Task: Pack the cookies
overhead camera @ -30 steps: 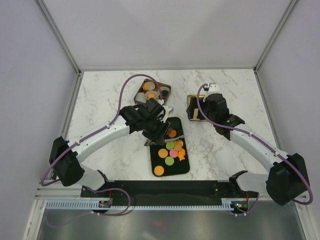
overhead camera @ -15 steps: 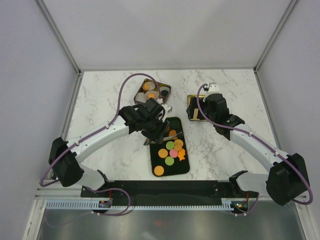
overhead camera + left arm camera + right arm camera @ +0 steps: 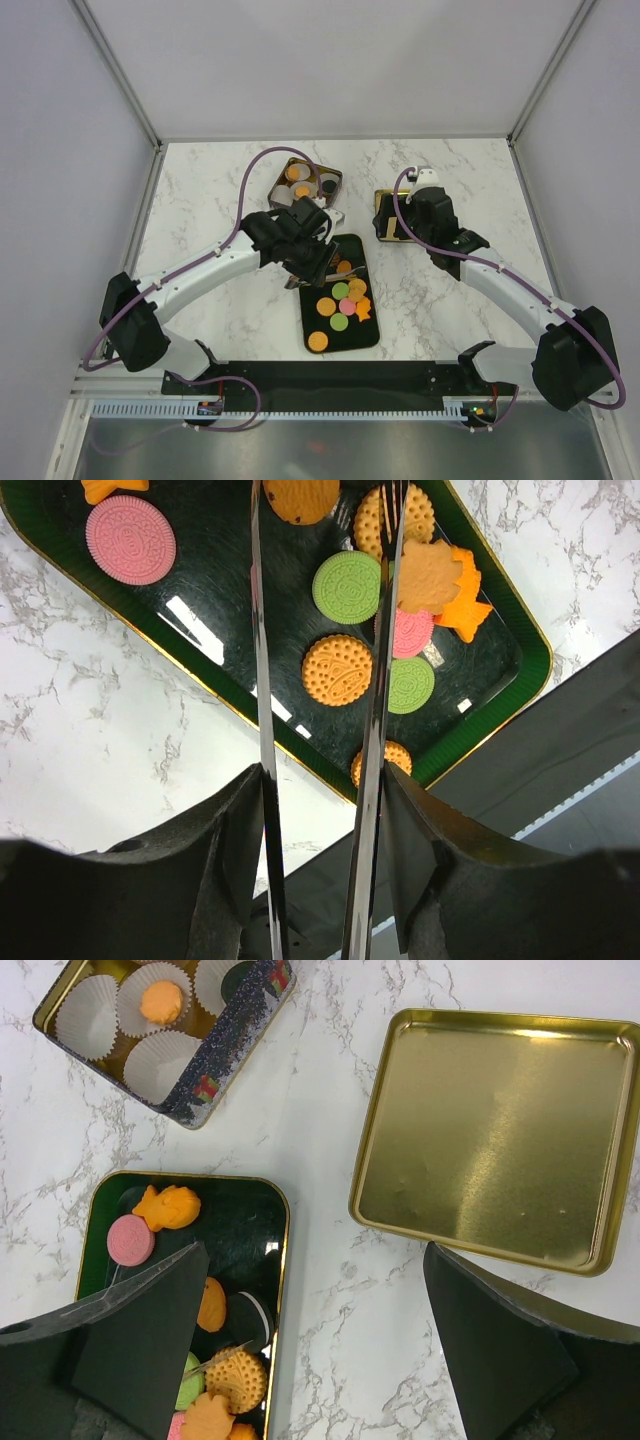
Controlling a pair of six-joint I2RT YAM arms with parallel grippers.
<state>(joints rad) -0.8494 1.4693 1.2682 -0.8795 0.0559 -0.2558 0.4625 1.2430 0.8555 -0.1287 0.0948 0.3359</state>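
Note:
The cookies are round and shaped pieces in orange, pink, green and dark brown, lying in a black tray. In the left wrist view several cookies lie on the tray. My left gripper hovers over the tray's far half. Its thin blade jaws stand open, with nothing held between them. My right gripper is wide open and empty above the marble, between the tray and a gold lid.
A dark tin with white paper cups stands behind the tray. In the right wrist view one cup holds an orange cookie. The gold lid lies right of the tin. The enclosure walls ring the marble table.
My left gripper has shifted very slightly over the tray's far end. The right arm has not moved.

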